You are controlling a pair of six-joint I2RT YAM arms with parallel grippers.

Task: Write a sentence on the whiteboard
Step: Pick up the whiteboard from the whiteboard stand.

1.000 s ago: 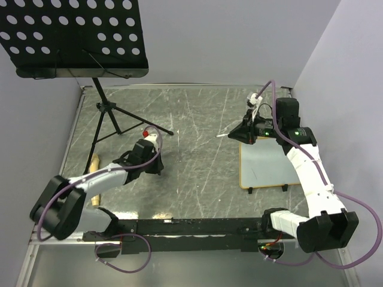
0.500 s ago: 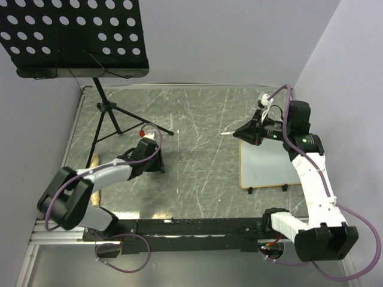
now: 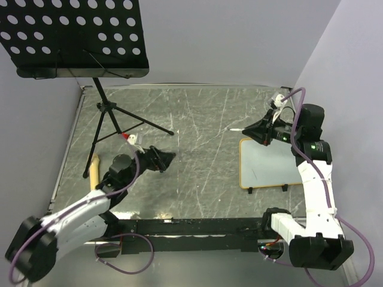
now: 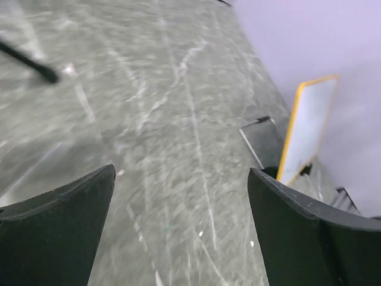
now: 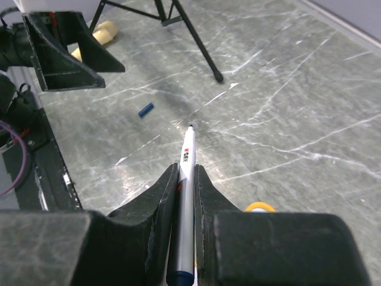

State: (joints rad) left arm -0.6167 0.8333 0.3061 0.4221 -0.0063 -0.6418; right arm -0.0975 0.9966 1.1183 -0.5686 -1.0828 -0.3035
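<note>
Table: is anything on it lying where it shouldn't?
A small blue piece, maybe a pen cap, lies loose on the table, apart from the marker held in the right gripper. Nothing else looks odd.

Music stand [image 3: 72, 36] at far left corner: black perforated tray, tilted, on thin black tripod [image 3: 102, 95]

Below and right of stand: tabletop [image 3: 197, 155], grey marbled, white veins and scratches, dull sheen

Behind stand: back wall [image 3: 221, 42], plain pale lilac-grey

Left of stand: left wall [image 3: 30, 119], same tone, tight against tabletop edge

Far right of stand: right wall [image 3: 341, 66], same tone, meets back wall in corner

Light soft, even; faint shadows under tripod legs
</note>
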